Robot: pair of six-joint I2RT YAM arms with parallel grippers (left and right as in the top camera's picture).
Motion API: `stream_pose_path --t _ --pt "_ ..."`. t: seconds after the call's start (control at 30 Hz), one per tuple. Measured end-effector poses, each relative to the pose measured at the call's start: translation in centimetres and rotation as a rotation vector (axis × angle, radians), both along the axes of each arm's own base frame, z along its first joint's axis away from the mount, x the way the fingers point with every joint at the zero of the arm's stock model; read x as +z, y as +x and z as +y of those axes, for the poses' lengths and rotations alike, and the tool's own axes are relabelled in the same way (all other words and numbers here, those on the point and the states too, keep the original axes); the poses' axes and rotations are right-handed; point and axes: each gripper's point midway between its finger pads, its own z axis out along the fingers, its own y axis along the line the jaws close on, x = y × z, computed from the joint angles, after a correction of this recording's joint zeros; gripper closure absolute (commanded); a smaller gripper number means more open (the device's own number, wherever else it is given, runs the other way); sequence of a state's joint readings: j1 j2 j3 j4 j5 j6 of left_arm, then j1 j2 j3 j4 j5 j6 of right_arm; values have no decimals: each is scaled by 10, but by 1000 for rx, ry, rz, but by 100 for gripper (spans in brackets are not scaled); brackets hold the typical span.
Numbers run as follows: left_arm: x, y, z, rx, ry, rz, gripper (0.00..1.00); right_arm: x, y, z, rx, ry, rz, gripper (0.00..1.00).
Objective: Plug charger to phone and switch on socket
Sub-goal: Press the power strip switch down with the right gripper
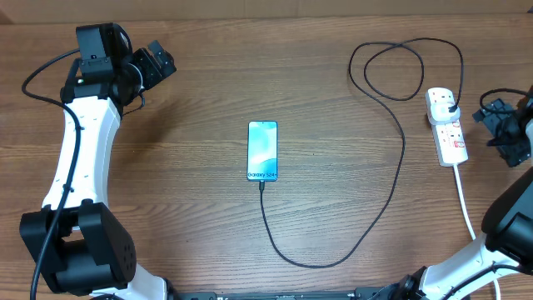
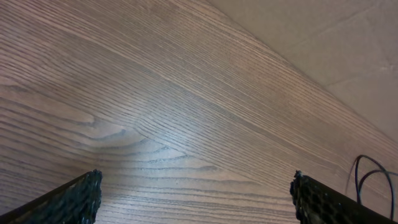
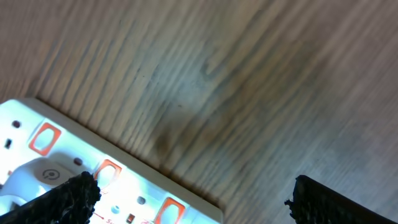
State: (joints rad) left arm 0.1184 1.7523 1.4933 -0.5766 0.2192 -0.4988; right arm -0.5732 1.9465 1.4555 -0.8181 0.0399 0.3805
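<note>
The phone (image 1: 262, 151) lies flat mid-table, its light-blue screen lit. The charger (image 1: 391, 179), a thin black cable, meets the phone's bottom edge with its tip. From there it curves right and up into loops, ending at a white plug (image 1: 450, 106) seated in the socket (image 1: 448, 132), a white power strip. My left gripper (image 1: 158, 62) is open over bare wood at the far left. My right gripper (image 1: 498, 127) is open just right of the socket. In the right wrist view the socket (image 3: 118, 177) shows red-marked switches under my left fingertip (image 3: 76, 198).
A thick white cord (image 1: 466, 208) runs from the socket toward the front right edge. The charger's loops (image 1: 408, 71) lie behind the socket, and a bit of them (image 2: 373, 180) shows in the left wrist view. The rest is wooden tabletop (image 1: 183, 192).
</note>
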Motion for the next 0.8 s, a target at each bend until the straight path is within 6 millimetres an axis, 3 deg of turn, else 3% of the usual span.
stream_pose_path --t 0.27,0.43,0.8 --pt "0 0 0 0 0 0 0 -14 8 21 86 19 -13 0" --pt "0 0 0 0 0 0 0 -13 14 15 86 -13 -33 0" --pt "0 0 0 0 0 0 0 -30 8 16 83 -26 -33 0"
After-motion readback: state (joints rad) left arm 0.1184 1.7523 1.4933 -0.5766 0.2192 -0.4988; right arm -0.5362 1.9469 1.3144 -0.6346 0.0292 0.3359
